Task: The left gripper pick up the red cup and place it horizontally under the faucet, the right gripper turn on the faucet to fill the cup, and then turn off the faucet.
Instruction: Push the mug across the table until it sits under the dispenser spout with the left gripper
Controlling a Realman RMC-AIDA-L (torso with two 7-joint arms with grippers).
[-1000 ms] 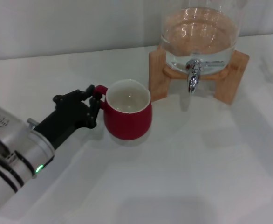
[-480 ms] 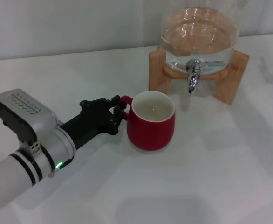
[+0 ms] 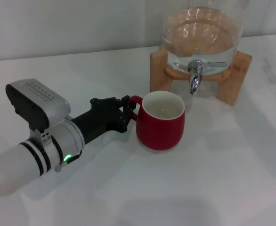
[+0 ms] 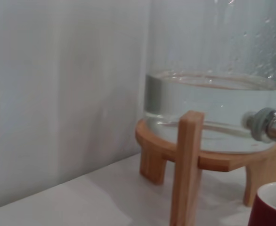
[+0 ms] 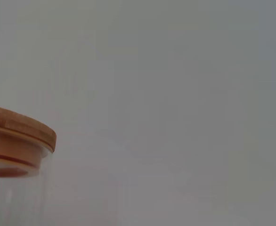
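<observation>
Red cup [image 3: 160,122]: stands upright on the white table [image 3: 213,179], mouth up, white inside showing and apparently empty; it sits in front of the wooden stand [image 3: 160,70] and to the robot's left of the spout line, not yet beneath it. In the left wrist view only its rim corner [image 4: 272,207] shows.
Handle [image 3: 134,106]: points toward the robot's left, into the claw.
Left gripper [image 3: 125,113]: you have its black fingers closed on the handle, so the cup is carried by the loop alone; I judge this grip prone to letting the cup swing or tip.
Step in hand: moving the cup across to the tap.
How to do it well: keep the cup level, travel low and slowly, and stop with the mouth centred directly under the spout, clear of the stand's near leg.
Faucet [image 3: 195,77]: chrome, spout pointing down, lever at its top; no water is seen running.
Glass dispenser [image 3: 201,35]: partly filled with clear water, resting on the stand.
Right gripper: not in view; its wrist camera shows only the dispenser's wooden lid [image 5: 20,134] against a plain wall, so you cannot tell how its jaws stand.
</observation>
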